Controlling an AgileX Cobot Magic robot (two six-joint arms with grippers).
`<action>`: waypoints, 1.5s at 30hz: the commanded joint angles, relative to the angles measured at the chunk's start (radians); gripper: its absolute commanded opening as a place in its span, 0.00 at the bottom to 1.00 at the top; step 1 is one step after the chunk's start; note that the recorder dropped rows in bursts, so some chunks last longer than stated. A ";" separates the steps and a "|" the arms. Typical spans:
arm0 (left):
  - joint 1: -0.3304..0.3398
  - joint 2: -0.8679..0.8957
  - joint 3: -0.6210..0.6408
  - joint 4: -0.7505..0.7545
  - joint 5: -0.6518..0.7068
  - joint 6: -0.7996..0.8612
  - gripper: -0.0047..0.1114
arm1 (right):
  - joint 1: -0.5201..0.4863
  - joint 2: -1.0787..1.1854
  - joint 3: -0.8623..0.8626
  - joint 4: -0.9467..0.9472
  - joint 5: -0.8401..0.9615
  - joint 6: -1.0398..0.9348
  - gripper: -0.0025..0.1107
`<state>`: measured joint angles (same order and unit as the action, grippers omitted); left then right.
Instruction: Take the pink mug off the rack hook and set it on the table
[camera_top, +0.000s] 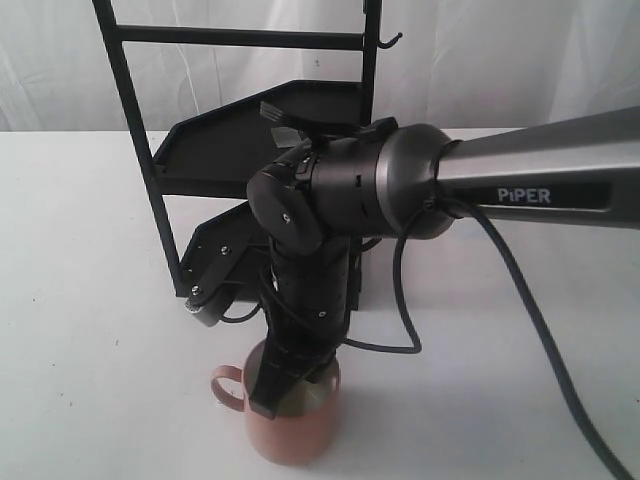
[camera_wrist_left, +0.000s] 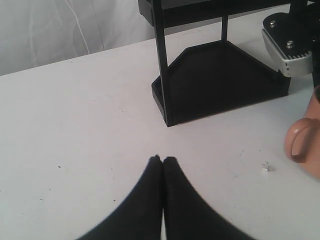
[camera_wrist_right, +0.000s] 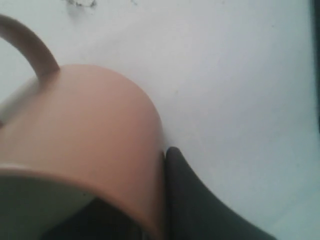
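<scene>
The pink mug (camera_top: 295, 430) stands upright low over the white table (camera_top: 90, 300), in front of the rack; whether its base touches the table I cannot tell. Its handle (camera_wrist_left: 300, 142) shows at the edge of the left wrist view. My right gripper (camera_top: 290, 385) reaches down from above and is shut on the mug (camera_wrist_right: 85, 130) wall, one finger (camera_wrist_right: 200, 200) outside and the other inside the cream interior. The rack hook (camera_top: 392, 41) juts bare from the upright post. My left gripper (camera_wrist_left: 163, 159) is shut on nothing, high over the table (camera_wrist_left: 75, 125).
The black two-shelf rack (camera_top: 250, 140) stands right behind the mug, and its lower tray (camera_wrist_left: 220, 80) lies ahead of the left gripper. The right arm's cable (camera_top: 520, 300) trails over the table. A white crumb (camera_wrist_left: 266, 168) lies near the mug.
</scene>
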<state>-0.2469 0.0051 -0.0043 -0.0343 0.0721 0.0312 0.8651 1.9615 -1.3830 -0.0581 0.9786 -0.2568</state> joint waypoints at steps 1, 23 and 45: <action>0.003 -0.005 0.004 -0.001 0.005 -0.005 0.04 | 0.000 -0.006 -0.001 0.002 -0.005 -0.004 0.15; 0.003 -0.005 0.004 -0.001 0.005 -0.005 0.04 | 0.000 -0.255 -0.001 0.002 0.067 -0.002 0.39; 0.003 -0.005 0.004 -0.001 0.005 -0.005 0.04 | 0.000 -1.103 0.383 0.134 -0.193 0.170 0.02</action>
<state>-0.2469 0.0051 -0.0043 -0.0343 0.0721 0.0312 0.8651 0.9442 -1.0154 0.0679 0.8014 -0.1236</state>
